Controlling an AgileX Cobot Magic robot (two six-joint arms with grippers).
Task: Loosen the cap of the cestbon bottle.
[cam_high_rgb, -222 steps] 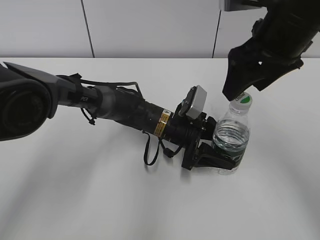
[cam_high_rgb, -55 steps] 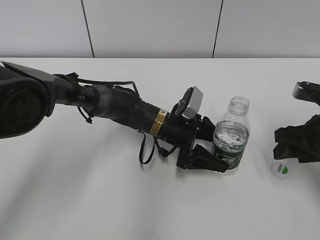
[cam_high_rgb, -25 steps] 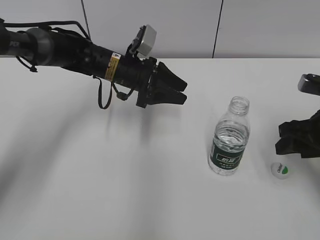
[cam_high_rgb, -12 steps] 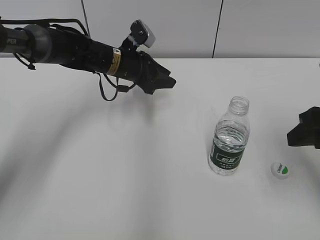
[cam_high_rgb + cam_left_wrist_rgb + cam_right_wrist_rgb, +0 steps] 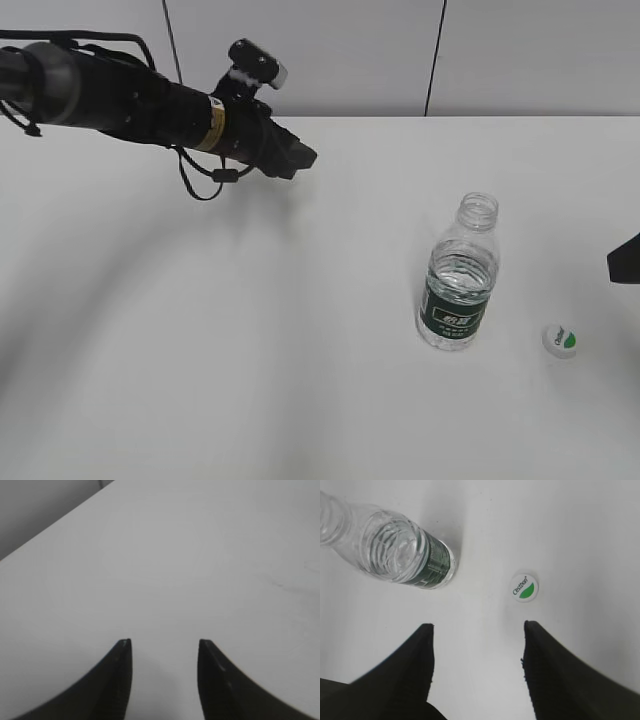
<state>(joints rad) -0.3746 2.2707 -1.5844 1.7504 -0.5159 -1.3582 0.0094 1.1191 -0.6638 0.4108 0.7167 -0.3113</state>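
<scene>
The cestbon bottle (image 5: 460,275) stands upright on the white table with its threaded neck bare; it also shows in the right wrist view (image 5: 400,550). The cap (image 5: 561,340) lies flat on the table to the bottle's right, green patch up, and shows in the right wrist view (image 5: 524,587). My left gripper (image 5: 298,157) is open and empty, raised at the far left, well away from the bottle; its jaws (image 5: 164,645) frame only bare table. My right gripper (image 5: 477,627) is open and empty, above the table near the cap; only its tip (image 5: 628,260) shows at the exterior view's right edge.
The white table (image 5: 250,350) runs back to a grey panelled wall (image 5: 300,50). The left arm (image 5: 110,95) stretches across the back left.
The left arm has kept drawing back to the left, away from the bottle. The right gripper has slid further off the right edge. The bottle stands where it did, but the cap has gone from its neck to the table.
</scene>
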